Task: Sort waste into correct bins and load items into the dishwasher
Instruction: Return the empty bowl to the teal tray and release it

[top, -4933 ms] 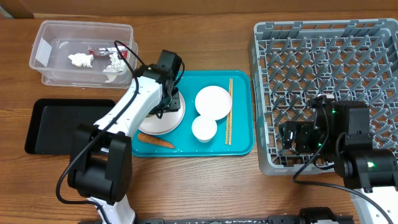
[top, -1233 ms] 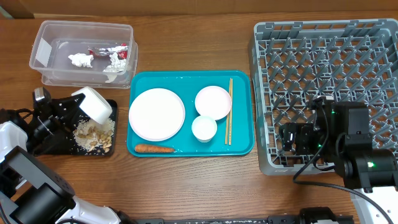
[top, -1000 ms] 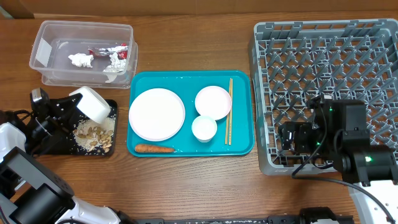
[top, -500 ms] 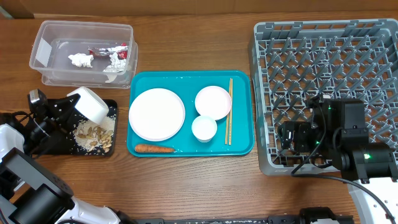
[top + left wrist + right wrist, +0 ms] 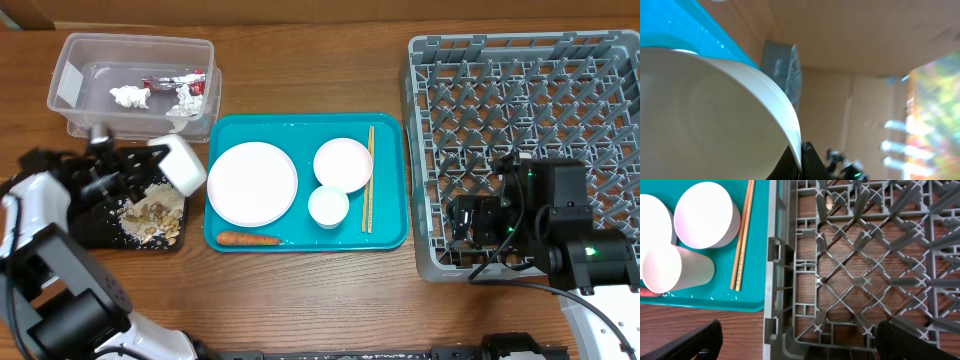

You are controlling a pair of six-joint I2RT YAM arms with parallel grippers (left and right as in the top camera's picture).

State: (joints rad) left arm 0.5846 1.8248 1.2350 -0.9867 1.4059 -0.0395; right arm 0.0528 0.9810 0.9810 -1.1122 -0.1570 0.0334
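Observation:
My left gripper [image 5: 150, 168] is shut on the rim of a white bowl [image 5: 180, 163] and holds it tilted over the right end of the black tray [image 5: 75, 195]. The bowl [image 5: 715, 115] fills the lower left of the left wrist view. Whitish food scraps [image 5: 152, 215] lie in the tray. The clear tub [image 5: 135, 85] holds the red-and-silver wrapper [image 5: 175, 80] and white tissues [image 5: 130, 97]. On the teal tray [image 5: 390, 235] lie a white plate [image 5: 252, 183], a white bowl [image 5: 343, 164], a small cup [image 5: 328, 206], chopsticks [image 5: 368, 178] and an orange carrot [image 5: 248, 239]. My right gripper [image 5: 795, 340] is open over the near-left corner of the grey rack [image 5: 530, 130].
The rack [image 5: 865, 265] holds no dishes. In the right wrist view the bowl [image 5: 706, 214], cup [image 5: 675, 267] and chopsticks [image 5: 742, 235] lie on the teal tray left of the rack. Bare wooden table [image 5: 310, 290] lies in front of the tray.
My left gripper has swung the white bowl leftward and up, from over the teal tray to over the black tray's right end. The right arm has barely moved.

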